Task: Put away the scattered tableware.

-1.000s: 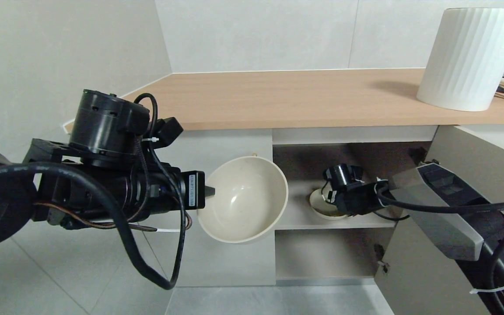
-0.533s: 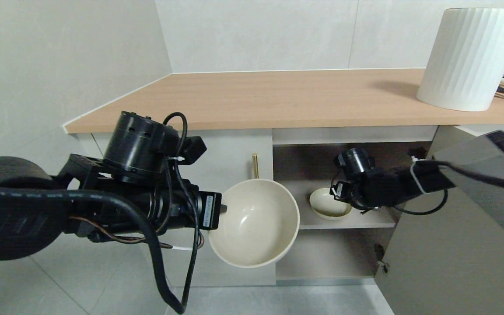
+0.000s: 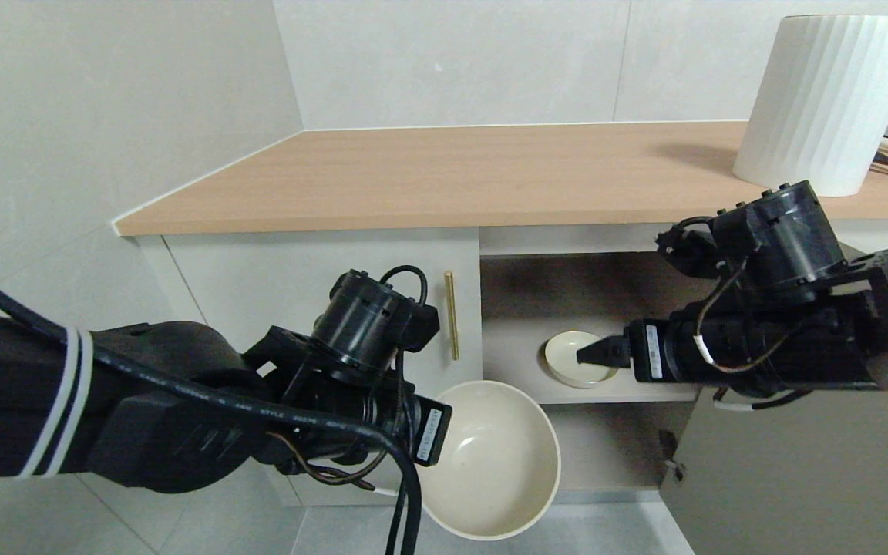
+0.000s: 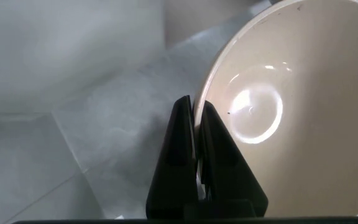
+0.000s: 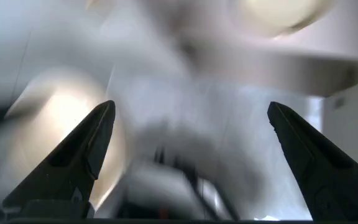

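Lowered glossy round bowl [image 3: 494, 462], left gripper [image 4: 196, 106] jaws clamped on rim; right gripper [image 5: 190, 106] jaws apart.

The head view is taken from high up, facing forward and down over the wooden countertop [image 3: 490, 173] and into the cabinet [image 3: 567, 285] beneath, with both arms near in the foreground. The left wrist view is taken from just behind the left gripper [image 4: 194, 109], very near the rim of the large cream bowl [image 4: 291, 112] pinched there, with floor tiles [image 4: 73, 137] beyond. That bowl is shared with the head view. The right wrist view is taken along the wide-spread fingers of the right gripper [image 5: 190, 107]; everything beyond them is blurred.
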`<state>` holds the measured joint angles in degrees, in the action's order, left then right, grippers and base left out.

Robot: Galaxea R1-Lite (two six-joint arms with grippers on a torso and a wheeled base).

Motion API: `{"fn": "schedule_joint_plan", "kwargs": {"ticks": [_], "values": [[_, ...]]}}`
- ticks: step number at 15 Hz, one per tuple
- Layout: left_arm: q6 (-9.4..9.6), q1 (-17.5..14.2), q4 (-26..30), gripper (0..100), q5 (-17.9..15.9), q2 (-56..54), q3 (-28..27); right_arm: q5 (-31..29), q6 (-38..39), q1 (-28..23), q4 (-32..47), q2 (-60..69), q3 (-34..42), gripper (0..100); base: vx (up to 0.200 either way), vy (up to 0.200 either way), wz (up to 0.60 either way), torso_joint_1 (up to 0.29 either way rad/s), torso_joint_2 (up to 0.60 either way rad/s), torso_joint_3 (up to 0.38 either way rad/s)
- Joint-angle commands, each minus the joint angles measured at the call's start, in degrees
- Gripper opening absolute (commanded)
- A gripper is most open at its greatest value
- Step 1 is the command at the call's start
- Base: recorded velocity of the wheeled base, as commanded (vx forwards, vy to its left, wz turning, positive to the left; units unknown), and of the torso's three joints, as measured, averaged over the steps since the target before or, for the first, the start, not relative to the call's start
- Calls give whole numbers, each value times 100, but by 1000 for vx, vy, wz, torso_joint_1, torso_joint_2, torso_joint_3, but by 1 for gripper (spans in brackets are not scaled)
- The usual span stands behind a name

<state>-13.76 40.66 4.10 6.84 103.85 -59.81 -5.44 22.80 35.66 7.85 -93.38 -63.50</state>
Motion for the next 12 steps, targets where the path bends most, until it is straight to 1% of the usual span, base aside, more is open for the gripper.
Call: {"fn": "schedule_joint_plan", "kwargs": {"ticks": [1,3,4,5,12], "values": [[-12,153,-76,0,10,241,4,52,-179,495,182,417,242,100,0,0,0,0,0,0],[-48,285,-331,0,169,390,4,34,-205,750,191,109,321,100,0,0,0,0,0,0],[-127,347,-454,0,283,434,4,34,-205,767,191,-40,321,100,0,0,0,0,0,0],[-162,390,-550,0,318,452,4,25,-188,829,182,-198,321,100,0,0,0,0,0,0],[-171,443,-585,0,327,381,-22,-10,-135,829,59,-646,294,100,0,0,0,0,0,0]]}}
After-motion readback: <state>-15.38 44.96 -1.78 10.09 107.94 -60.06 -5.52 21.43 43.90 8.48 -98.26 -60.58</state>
